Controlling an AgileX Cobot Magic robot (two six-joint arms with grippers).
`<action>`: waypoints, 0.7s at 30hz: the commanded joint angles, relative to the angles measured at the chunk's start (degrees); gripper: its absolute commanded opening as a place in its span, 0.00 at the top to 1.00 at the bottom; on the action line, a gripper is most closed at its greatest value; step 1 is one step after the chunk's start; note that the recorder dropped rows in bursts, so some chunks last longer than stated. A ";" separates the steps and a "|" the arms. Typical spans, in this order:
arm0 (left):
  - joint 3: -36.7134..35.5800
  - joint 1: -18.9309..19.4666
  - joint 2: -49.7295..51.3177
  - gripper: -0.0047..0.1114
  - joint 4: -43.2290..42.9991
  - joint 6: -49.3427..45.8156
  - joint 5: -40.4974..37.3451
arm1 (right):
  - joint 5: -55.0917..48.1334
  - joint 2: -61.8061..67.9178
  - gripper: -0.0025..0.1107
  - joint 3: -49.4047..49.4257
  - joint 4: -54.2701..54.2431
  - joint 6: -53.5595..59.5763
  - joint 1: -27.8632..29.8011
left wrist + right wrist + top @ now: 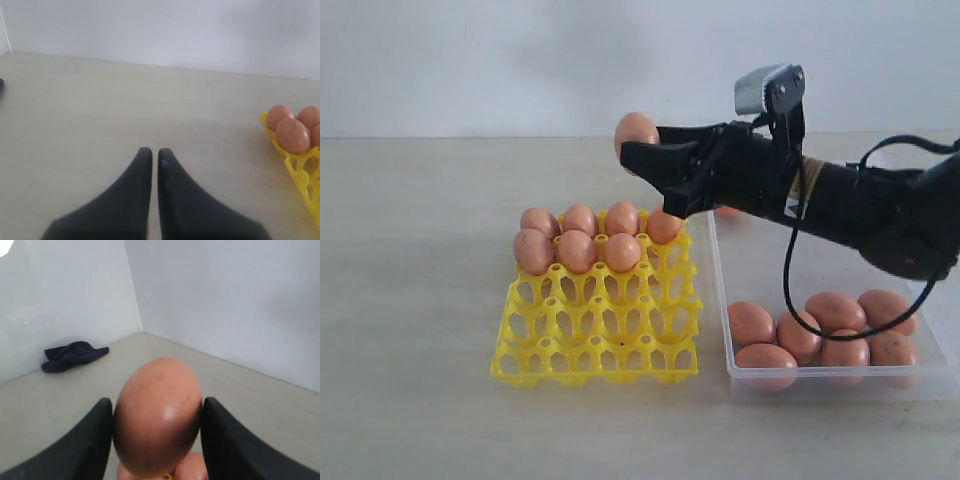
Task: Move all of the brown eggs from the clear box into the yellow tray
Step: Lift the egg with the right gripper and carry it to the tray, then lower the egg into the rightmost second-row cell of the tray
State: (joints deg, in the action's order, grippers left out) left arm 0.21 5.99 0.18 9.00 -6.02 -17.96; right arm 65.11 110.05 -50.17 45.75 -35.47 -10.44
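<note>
Placing step: brown egg (636, 128) over yellow tray (595, 345).
Exterior: my right fingers (650, 158) grip it above the tray's 1 o'clock corner, clear box (721, 300) at 3 o'clock. Left wrist: left fingers (142, 170) closed, empty. Right wrist: egg clamped; next I'd lower it gently into a free cup.

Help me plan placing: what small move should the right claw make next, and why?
Probably lower the held egg toward the empty cup ending the second row: the right claw grips it above the yellow tray, whose back row looks full.
</note>
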 commanded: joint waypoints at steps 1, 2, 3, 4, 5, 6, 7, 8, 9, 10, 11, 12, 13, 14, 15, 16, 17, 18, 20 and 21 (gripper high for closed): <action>-0.21 0.16 -0.18 0.92 0.03 -0.23 0.09 | 3.95 2.03 0.98 5.37 -10.51 12.47 -0.08; -0.21 0.16 -0.18 0.92 0.03 -0.23 0.09 | 2.44 3.05 0.98 5.52 -11.71 13.50 -0.08; -0.21 0.16 -0.18 0.92 0.03 -0.23 0.09 | 2.44 3.52 0.98 5.52 -11.71 13.62 0.03; -0.21 0.16 -0.18 0.92 0.03 -0.23 0.09 | 2.78 4.53 0.98 5.52 -10.75 13.62 -0.08; -0.21 0.16 -0.18 0.92 0.03 -0.23 0.09 | 2.79 4.93 0.98 5.52 -10.35 13.62 -0.23; -0.21 0.16 -0.18 0.92 0.03 -0.23 0.09 | 2.68 5.87 0.98 5.52 -10.19 13.62 -0.65; -0.21 0.16 -0.18 0.92 0.03 -0.23 0.09 | 2.32 6.50 0.98 5.52 -10.19 13.62 -0.92; -0.21 0.16 -0.18 0.92 0.03 -0.23 0.09 | 2.15 6.77 0.98 5.52 -9.94 13.62 -0.92; -0.21 0.16 -0.18 0.92 0.03 -0.23 0.09 | 1.26 6.87 0.98 5.52 -9.71 13.62 -0.96; -0.21 0.16 -0.18 0.92 0.03 -0.23 0.09 | 0.90 7.12 0.98 5.52 -9.57 13.62 -0.96; -0.21 0.16 -0.18 0.92 0.03 -0.23 0.09 | -1.39 7.22 0.98 5.52 -9.45 13.62 -0.96; -0.21 0.16 -0.18 0.92 0.03 -0.23 0.09 | -2.93 7.22 0.98 5.52 -9.45 13.62 -0.96; -0.21 0.16 -0.18 0.92 0.03 -0.23 0.09 | -3.98 7.22 0.98 5.52 -9.45 13.62 -0.96; -0.21 0.16 -0.18 0.92 0.03 -0.23 0.09 | -4.09 7.22 0.98 5.52 -9.45 13.62 -0.96; -0.21 0.16 -0.18 0.92 0.03 -0.23 0.09 | -4.09 7.22 0.98 5.52 -9.45 13.62 -0.96; -0.21 0.16 -0.18 0.92 0.03 -0.23 0.09 | -4.09 7.22 0.98 5.52 -9.45 13.62 -0.96; -0.21 0.16 -0.18 0.92 0.03 -0.23 0.09 | -4.65 7.22 0.98 5.52 -9.45 13.62 -0.96; -0.21 0.16 -0.18 0.92 0.03 -0.23 0.09 | -5.62 7.22 0.98 5.52 -9.45 13.62 -1.08; -0.21 0.16 -0.18 0.92 0.03 -0.23 0.09 | -7.12 7.22 0.98 5.52 -9.45 13.78 -1.07; -0.21 0.16 -0.18 0.92 0.03 -0.23 0.09 | -7.73 7.22 0.98 5.52 -9.45 13.78 -1.20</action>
State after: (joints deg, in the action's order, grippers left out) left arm 0.21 5.99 0.18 9.00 -6.02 -17.96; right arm 58.77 117.49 -44.95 36.15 -22.28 -11.44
